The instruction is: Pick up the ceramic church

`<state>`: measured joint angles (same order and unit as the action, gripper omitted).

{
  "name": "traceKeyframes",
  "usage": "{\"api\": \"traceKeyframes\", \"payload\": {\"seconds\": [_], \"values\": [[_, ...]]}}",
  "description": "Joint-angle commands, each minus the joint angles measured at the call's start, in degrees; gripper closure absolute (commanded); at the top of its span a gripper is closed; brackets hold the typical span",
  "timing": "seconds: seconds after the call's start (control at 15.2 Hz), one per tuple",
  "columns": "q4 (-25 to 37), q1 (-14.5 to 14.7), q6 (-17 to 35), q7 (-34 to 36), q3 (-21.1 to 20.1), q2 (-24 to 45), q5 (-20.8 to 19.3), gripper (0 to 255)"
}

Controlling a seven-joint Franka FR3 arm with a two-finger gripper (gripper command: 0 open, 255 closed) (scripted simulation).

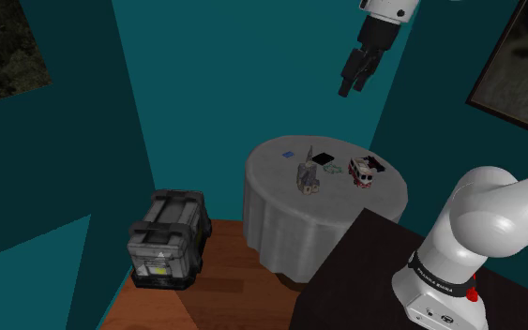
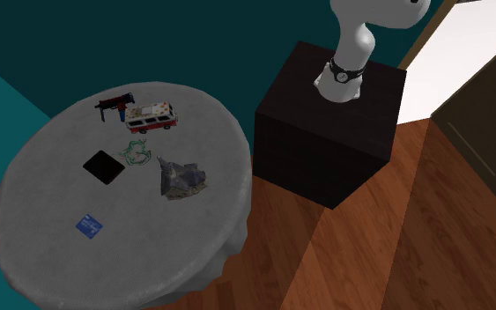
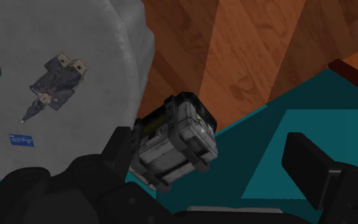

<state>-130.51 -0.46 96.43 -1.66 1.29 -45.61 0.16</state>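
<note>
**Gripper open and empty, high above the bench; church among other items on the cloth**

The black gripper hangs in the air well above the round bench. Its two fingers are spread apart with nothing between them. In the wrist view the gripper looks down past the bench's edge, and the fingers frame a grey crate far below without touching it.

The church is on the bench top, well apart from the gripper. It is a small grey-blue model with tan corners and a thin pale spire. In the second exterior view the church is on the half of the bench nearer the stand. A green looped item lies just beside it, and a flat black square is beyond that.

Farther along the cloth are a red-and-white toy bus and a black gun-shaped toy near the rim. A small blue card lies by itself toward the opposite edge.

A grey cloth covers the bench and hangs to a wooden floor. The crate stands on that floor next to the bench, against a teal wall. The arm's white base sits on the dark box stand at the shoulder view's lower right.
</note>
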Motion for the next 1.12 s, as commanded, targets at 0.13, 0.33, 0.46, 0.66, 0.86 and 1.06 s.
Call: {"api": "traceKeyframes", "payload": {"seconds": [0.13, 0.33, 0.46, 0.66, 0.86, 1.06], "values": [[-1.0, -1.3, 3.9, 3.0, -0.7, 2.6, -0.2, 0], [-2.0, -3.2, 9.5, 7.5, -1.8, 7.0, -0.6, 0], [-2.2, -4.5, 13.0, 10.6, -2.4, 10.2, -1.0, 0], [-2.0, -6.5, 18.0, 15.3, -3.2, 15.2, -1.9, 0], [-1.2, -8.5, 22.6, 20.2, -3.9, 20.5, -3.0, 0], [0.2, -10.6, 26.6, 25.1, -4.4, 26.0, -4.4, 0]]}}
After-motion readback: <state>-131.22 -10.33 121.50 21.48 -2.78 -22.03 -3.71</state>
